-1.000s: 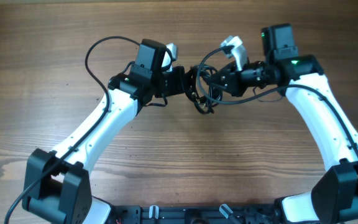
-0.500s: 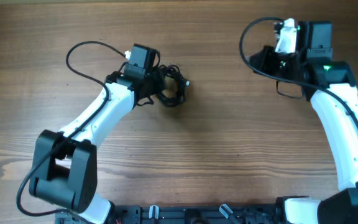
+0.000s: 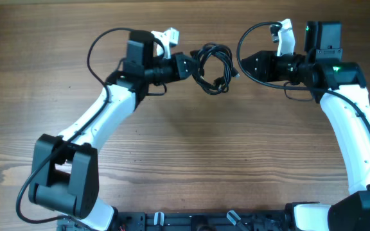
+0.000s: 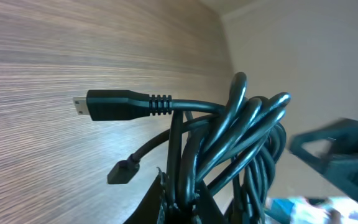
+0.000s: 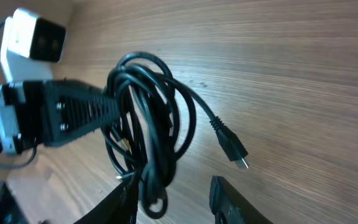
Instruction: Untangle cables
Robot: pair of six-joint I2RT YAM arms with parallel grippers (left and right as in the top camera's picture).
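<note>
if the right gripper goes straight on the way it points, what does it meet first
Most likely the cables, bundled in the shut left gripper straight ahead of the right gripper; a loose plug may touch first, though depth is unclear.

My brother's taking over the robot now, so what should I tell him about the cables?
Left gripper: shut on the cables, a looped bundle between the arms.
Right gripper: open, empty, beside a loose plug sticking out of the bundle.
Done: nothing untangled yet.
To do: probably grab that plug and pull the cords apart.
</note>
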